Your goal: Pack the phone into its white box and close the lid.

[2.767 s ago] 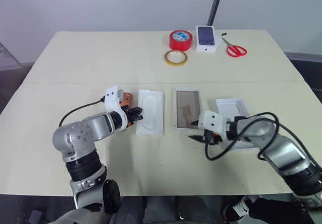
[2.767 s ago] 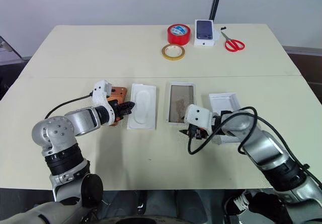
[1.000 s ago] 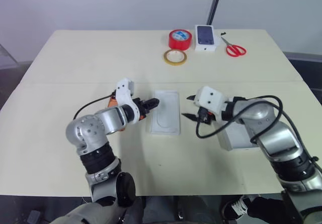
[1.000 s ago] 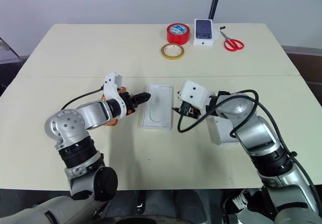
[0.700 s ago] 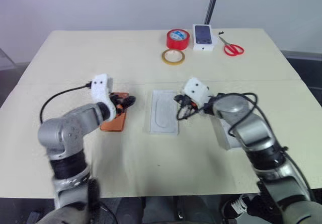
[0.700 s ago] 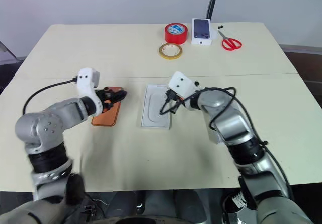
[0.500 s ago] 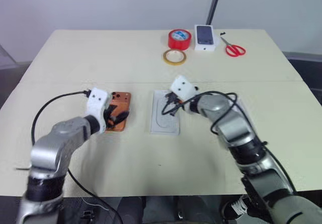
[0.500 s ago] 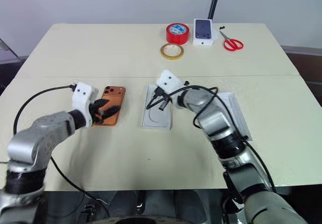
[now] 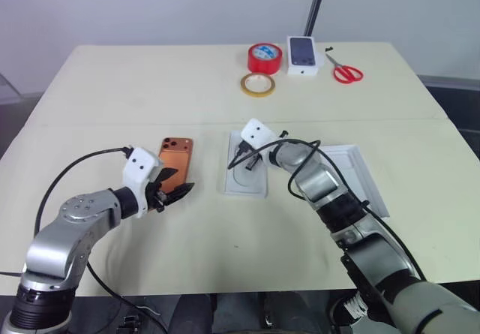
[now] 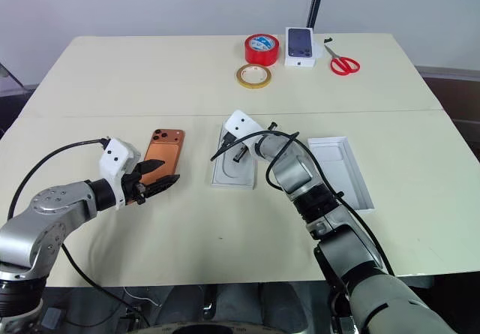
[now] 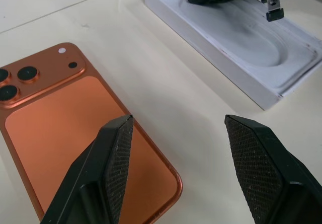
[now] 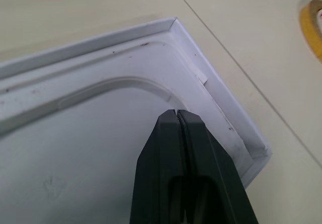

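1. On the cream tabletop (image 9: 112, 86) the flat orange-copper smartphone (image 9: 174, 165), back up with its dark lenses at the far end, lies at about nine o'clock from the white insert with a rounded recess (image 9: 246, 180), a strip of bare table between them.
2. The left gripper (image 9: 174, 192) hangs at the phone's near end, its two black fingers (image 11: 108, 168) spread wide and holding nothing; one finger is over the phone's near corner, and whether it touches I cannot tell.
3. The right gripper (image 9: 238, 162) rests over the far end of the insert, its fingers (image 12: 183, 178) pressed tight together with nothing between them, tips at the recess.
4. The plain white shallow tray with a raised rim (image 10: 340, 173) sits open at three o'clock from the insert, apart from it.
5. At twelve o'clock, along the far edge: a red tape roll (image 9: 266, 56), a yellow tape ring (image 9: 257, 85), a white carton printed with a dark phone (image 9: 301, 55) and red-handled scissors (image 9: 344, 70).
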Robot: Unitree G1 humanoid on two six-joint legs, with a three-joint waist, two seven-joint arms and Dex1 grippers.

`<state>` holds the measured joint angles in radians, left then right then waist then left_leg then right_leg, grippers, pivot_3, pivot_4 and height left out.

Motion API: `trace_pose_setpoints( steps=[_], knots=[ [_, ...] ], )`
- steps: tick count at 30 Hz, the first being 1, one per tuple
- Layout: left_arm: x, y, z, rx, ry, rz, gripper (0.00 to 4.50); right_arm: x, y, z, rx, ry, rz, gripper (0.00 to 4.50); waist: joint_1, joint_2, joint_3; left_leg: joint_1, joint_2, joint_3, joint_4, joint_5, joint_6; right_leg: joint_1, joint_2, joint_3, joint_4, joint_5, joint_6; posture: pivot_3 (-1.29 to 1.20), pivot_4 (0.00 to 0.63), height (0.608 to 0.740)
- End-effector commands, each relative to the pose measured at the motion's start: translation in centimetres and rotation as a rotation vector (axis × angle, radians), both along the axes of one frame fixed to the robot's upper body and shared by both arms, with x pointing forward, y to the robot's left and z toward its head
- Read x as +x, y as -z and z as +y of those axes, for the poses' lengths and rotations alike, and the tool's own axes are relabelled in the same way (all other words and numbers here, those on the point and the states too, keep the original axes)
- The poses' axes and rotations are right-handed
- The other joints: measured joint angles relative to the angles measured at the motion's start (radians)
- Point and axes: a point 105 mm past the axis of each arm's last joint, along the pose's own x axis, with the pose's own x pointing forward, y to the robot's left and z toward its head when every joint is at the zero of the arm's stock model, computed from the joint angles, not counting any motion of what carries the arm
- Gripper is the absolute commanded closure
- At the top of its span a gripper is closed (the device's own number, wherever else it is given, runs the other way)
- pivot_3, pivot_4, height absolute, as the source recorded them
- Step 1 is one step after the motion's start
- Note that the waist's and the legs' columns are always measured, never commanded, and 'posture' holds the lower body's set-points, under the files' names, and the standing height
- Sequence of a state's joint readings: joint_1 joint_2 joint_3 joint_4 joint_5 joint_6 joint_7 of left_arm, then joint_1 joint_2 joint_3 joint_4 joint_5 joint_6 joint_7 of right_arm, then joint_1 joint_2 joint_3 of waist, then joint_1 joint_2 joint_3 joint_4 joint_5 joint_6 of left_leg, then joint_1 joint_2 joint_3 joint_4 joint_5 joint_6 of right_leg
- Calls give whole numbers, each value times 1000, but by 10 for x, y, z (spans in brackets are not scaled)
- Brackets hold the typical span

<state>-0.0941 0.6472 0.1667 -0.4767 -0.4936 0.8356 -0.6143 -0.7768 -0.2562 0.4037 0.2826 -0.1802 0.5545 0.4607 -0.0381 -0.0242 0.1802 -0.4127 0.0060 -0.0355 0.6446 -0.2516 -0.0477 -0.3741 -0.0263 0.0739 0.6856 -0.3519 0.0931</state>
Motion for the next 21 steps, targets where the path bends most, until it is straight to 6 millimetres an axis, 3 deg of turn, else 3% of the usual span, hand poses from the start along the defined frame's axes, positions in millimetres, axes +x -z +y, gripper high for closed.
trace_pose_setpoints(
  steps=[1,2,5,6,11,18,21],
  knots=[
    [8,-18,15,-102,-111,-15,1464,-12,-28,16,68,-112,-62,4449,-3,0,0,0,0,0,0,0,0,0,0,0,0,0,0,0,150,735],
    [13,-21,24,-130,-172,-8,1464,-19,-33,21,95,-146,-55,4449,-3,0,0,0,0,0,0,0,0,0,0,0,0,0,0,0,150,735],
    [27,-22,50,-167,-326,39,192,-38,-47,39,179,-244,-21,4500,-7,0,0,0,1,-1,0,0,0,0,1,-1,1,0,0,0,150,735],
    [32,-19,58,-161,-381,66,48,-43,-49,47,187,-268,-8,4500,-7,0,0,0,1,-1,0,0,0,0,1,-1,1,0,0,0,150,735],
    [46,-9,80,-197,-534,203,48,-57,-43,74,144,-329,41,4500,-7,0,0,0,0,-1,0,0,0,-1,1,-1,1,0,0,0,150,735],
    [46,18,57,-147,-444,441,48,-57,-8,106,-35,-341,139,4500,-4,0,-1,-1,-1,-2,1,0,-1,-2,0,-2,2,0,0,0,150,735],
    [41,24,38,-157,-364,496,48,-61,3,114,-84,-370,158,4500,-4,0,-1,-1,-1,-2,1,0,-1,-2,-1,-3,2,0,0,0,150,735]
  ],
)
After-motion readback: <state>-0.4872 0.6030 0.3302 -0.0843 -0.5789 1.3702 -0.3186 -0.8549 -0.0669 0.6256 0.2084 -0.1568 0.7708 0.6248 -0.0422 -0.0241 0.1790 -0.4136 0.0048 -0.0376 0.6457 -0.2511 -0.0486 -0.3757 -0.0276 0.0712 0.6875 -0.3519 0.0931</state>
